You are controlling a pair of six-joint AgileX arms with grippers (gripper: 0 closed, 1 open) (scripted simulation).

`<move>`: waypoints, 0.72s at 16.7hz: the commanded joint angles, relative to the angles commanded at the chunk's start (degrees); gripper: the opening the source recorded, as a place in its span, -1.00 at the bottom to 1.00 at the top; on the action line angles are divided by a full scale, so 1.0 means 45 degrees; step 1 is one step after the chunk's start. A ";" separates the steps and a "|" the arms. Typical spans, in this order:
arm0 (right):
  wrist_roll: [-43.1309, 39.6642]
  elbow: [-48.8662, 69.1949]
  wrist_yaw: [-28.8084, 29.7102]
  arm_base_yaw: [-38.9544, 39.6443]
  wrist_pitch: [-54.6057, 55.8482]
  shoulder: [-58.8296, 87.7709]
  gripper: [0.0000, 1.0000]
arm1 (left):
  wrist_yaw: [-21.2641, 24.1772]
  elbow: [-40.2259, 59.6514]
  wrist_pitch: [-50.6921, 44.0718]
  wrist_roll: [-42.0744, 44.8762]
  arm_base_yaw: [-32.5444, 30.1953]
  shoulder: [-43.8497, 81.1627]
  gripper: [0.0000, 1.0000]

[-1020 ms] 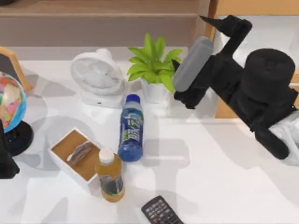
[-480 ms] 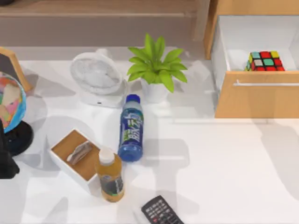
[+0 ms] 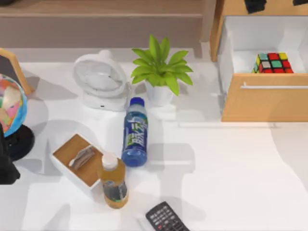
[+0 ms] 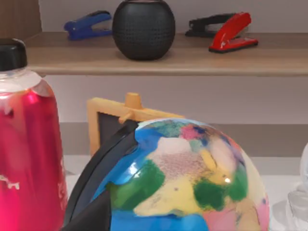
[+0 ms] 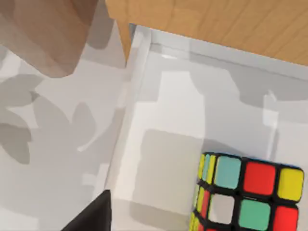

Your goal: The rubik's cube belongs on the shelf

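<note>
Top view: rubik's cube [image 3: 273, 63] sits inside the open drawer [image 3: 262, 101] at table [image 3: 216, 173] right (not on the shelf [image 3: 101, 24]). Right end effector [image 3: 255, 5] above drawer's back edge; finger state: cannot tell. Left arm parked at left edge.

Rubik's cube [image 3: 273, 63] sits in open drawer [image 3: 263, 102] at desk's [image 3: 226, 178] right; shelf [image 3: 101, 14] behind, fan [image 3: 100, 81] left of plant [image 3: 159, 70].

Right arm [image 3: 255, 5] far-side; left arm [image 3: 7, 163] left-edge.
</note>
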 joint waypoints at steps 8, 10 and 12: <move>0.1458 0.3030 -0.0012 -0.0894 -0.4224 0.3727 1.00 | 0.0000 0.0000 0.0000 0.0000 0.0000 0.0000 1.00; 0.1458 0.3030 -0.0012 -0.0894 -0.4224 0.3727 1.00 | 0.0000 0.0000 0.0000 0.0000 0.0000 0.0000 1.00; 0.1443 0.2996 -0.0011 -0.0829 -0.4201 0.3743 1.00 | 0.0000 0.0000 0.0000 0.0000 0.0000 0.0000 1.00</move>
